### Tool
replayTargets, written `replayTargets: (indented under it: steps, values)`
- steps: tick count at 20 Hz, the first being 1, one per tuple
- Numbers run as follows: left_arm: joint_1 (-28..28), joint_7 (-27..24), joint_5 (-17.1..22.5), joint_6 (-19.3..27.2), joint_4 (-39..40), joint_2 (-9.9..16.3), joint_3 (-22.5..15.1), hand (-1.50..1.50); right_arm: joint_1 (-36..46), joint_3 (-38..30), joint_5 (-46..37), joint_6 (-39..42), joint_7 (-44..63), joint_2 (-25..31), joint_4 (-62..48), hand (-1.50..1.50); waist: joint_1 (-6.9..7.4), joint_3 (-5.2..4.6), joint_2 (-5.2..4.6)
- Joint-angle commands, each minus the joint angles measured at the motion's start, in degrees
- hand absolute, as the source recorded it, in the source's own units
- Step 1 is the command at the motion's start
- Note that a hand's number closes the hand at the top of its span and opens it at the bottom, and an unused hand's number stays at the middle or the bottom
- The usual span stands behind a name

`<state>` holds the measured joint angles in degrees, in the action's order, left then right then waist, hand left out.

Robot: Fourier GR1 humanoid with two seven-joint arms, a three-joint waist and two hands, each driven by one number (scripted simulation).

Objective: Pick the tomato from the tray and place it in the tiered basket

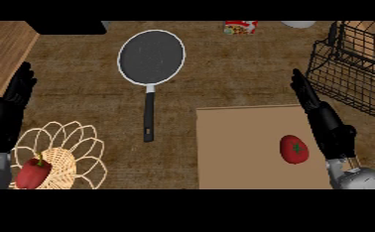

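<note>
Tomato [293, 149] first, since everything hinges on it: it lies on the tray [242, 146], just left of the right hand [326, 122] and not yet touched, so the pick has not begun.

Largest is the counter [88, 102], which carries all the rest. Next comes the tray, a flat brown slab under and left of the right hand, holding the tomato near its right edge, probably so it sits within that hand's easy reach. The tiered basket [348, 67], dark wire, stands just ahead and right of the same hand; being so close, it should need only a short carry from the same arm, which I judge is why the right side is the one to work. A pan [152, 57] lies well to the left of that hand, handle pointing back toward the robot, out of the path. A pale wicker basket [62, 159] with a red pepper [33, 172] sits beside the left hand [18, 102].

Right hand: fingers straight and together, pointing forward, edge-on beside the tomato, holding nothing. Left hand rests at the left edge, fingers straight, empty.
</note>
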<state>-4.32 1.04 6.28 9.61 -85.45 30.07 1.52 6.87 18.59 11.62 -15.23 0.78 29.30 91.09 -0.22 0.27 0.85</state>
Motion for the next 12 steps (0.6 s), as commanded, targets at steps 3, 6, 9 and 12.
replayTargets:
  steps: [3,6,9,12]
  values:
    - [-1.1,-1.6,-2.9,1.2,1.7,-2.0,-0.5,0.0,-5.4,-10.1,8.1,-0.2,-5.6,-2.8,2.0,1.5,-0.72,-0.22,-0.81]
    - [-1.3,0.9,-5.8,3.6,-0.1,-2.2,-2.5,0.0,-9.4,-18.4,17.1,-1.6,-5.6,-4.8,5.5,1.5,-2.5,-0.1,-0.49]
    - [1.4,0.6,-3.3,1.9,0.3,-2.4,-1.8,0.0,-16.9,-20.7,4.6,-18.8,2.7,-1.4,-7.3,-1.5,-4.6,-0.51,-1.17]
    - [-1.3,3.3,-3.7,1.3,0.2,-2.4,-2.6,0.0,-22.9,-22.5,4.8,-24.7,1.1,-5.2,0.7,-1.5,-2.94,-0.35,-0.5]
